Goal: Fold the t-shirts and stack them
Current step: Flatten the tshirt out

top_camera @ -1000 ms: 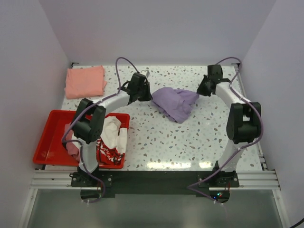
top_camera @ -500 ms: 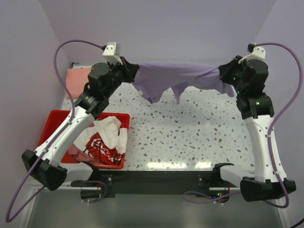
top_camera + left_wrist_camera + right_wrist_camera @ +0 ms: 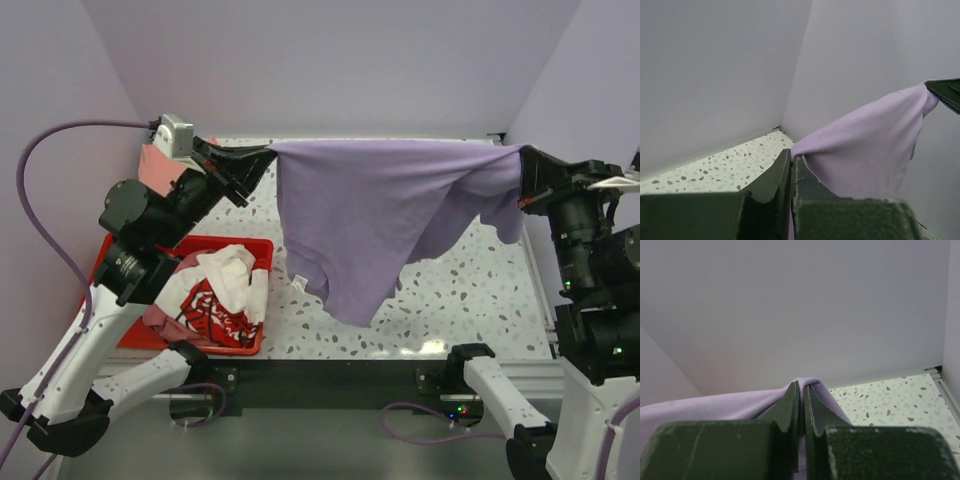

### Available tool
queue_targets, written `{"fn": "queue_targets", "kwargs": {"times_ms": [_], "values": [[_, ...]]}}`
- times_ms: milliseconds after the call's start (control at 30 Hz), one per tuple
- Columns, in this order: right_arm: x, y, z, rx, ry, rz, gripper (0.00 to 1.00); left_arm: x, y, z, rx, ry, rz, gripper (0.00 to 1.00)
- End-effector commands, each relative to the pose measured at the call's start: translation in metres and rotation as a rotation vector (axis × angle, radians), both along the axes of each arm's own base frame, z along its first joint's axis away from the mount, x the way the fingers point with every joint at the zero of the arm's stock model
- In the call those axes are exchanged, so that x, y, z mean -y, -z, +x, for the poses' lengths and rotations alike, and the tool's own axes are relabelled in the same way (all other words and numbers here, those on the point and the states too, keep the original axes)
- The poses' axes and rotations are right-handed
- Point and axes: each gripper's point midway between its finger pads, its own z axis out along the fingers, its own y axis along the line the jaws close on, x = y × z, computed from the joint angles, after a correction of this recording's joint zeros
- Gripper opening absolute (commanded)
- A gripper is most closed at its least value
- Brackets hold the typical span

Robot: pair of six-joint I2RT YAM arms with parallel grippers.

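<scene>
Between left gripper [image 3: 266, 155] and right gripper [image 3: 521, 163], the purple t-shirt [image 3: 370, 215] hangs stretched out in the air.
Both sets of jaws are clenched on its top corners, and its lower edge droops over the table [image 3: 460, 295]. A salmon shirt [image 3: 151, 166] lies far left, apparently folded. A white printed shirt [image 3: 218, 292] sits crumpled in the red tray [image 3: 108, 256], so most folding seems left to do.

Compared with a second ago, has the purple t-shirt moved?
Yes. The purple t-shirt has risen off the table, where it lay bunched right of the red tray; now it hangs stretched between the left fingers and right fingers.
</scene>
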Motion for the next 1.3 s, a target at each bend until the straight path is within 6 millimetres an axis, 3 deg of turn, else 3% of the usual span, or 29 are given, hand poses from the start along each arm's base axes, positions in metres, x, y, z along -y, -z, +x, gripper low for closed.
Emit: {"fn": "queue_targets", "kwargs": {"times_ms": [0,67,133,233,267,300,367,400,433,467,500,533,567,600,633,667,733,767,800,900,1100,1267], "values": [[0.036,0.008,0.002,-0.041,0.198,-0.011,0.00,-0.013,-0.012,0.013,0.037,-0.088,-0.037,0.00],[0.042,0.018,0.008,-0.071,0.237,-0.008,0.00,-0.009,-0.005,0.022,0.009,-0.093,-0.026,0.00],[0.045,0.031,0.020,-0.115,0.255,-0.012,0.00,-0.001,0.013,0.044,-0.048,-0.120,-0.002,0.00],[0.041,0.080,0.060,-0.264,0.252,-0.006,0.00,0.008,0.058,0.096,-0.169,-0.233,0.048,0.00],[0.042,0.111,0.076,-0.340,0.264,-0.015,0.00,0.008,0.088,0.113,-0.250,-0.281,0.104,0.00],[0.043,0.129,0.092,-0.385,0.275,-0.017,0.00,0.008,0.128,0.152,-0.343,-0.387,0.163,0.00],[0.048,0.195,0.133,-0.562,0.319,-0.059,0.01,0.006,0.167,0.188,-0.464,-0.453,0.225,0.00],[0.051,0.214,0.146,-0.610,0.336,-0.072,0.02,0.006,0.234,0.223,-0.593,-0.488,0.316,0.00],[0.052,0.233,0.158,-0.659,0.346,-0.090,0.08,0.007,0.259,0.238,-0.663,-0.500,0.335,0.00],[0.054,0.275,0.181,-0.768,0.347,-0.114,0.12,0.013,0.302,0.260,-0.759,-0.505,0.407,0.10],[0.055,0.289,0.192,-0.805,0.350,-0.123,0.19,0.012,0.320,0.271,-0.803,-0.515,0.433,0.19],[0.056,0.308,0.201,-0.859,0.352,-0.132,0.50,0.015,0.332,0.278,-0.834,-0.516,0.452,0.31],[0.055,0.307,0.213,-0.868,0.345,-0.132,0.67,0.018,0.331,0.286,-0.845,-0.523,0.463,0.64],[0.054,0.339,0.220,-0.970,0.334,-0.154,0.79,0.021,0.352,0.290,-0.873,-0.519,0.485,0.77],[0.053,0.343,0.225,-0.987,0.333,-0.154,0.88,0.022,0.354,0.292,-0.866,-0.516,0.487,0.97],[0.052,0.343,0.231,-0.988,0.325,-0.153,0.90,0.023,0.355,0.295,-0.849,-0.515,0.474,1.00],[0.046,0.357,0.236,-1.010,0.293,-0.150,0.94,0.022,0.344,0.293,-0.812,-0.515,0.460,1.00],[0.045,0.360,0.236,-1.012,0.286,-0.146,0.99,0.021,0.350,0.291,-0.810,-0.513,0.460,1.00],[0.042,0.361,0.238,-1.002,0.272,-0.136,0.99,0.020,0.342,0.287,-0.798,-0.511,0.447,1.00],[0.034,0.369,0.231,-1.017,0.228,-0.117,0.99,0.014,0.347,0.277,-0.818,-0.521,0.456,1.00],[0.022,0.381,0.203,-1.038,0.153,-0.089,0.99,-0.010,0.359,0.258,-0.871,-0.606,0.486,1.00],[-0.017,0.390,0.167,-1.047,-0.007,-0.047,0.99,-0.022,0.362,0.237,-0.904,-0.634,0.481,1.00]]}}
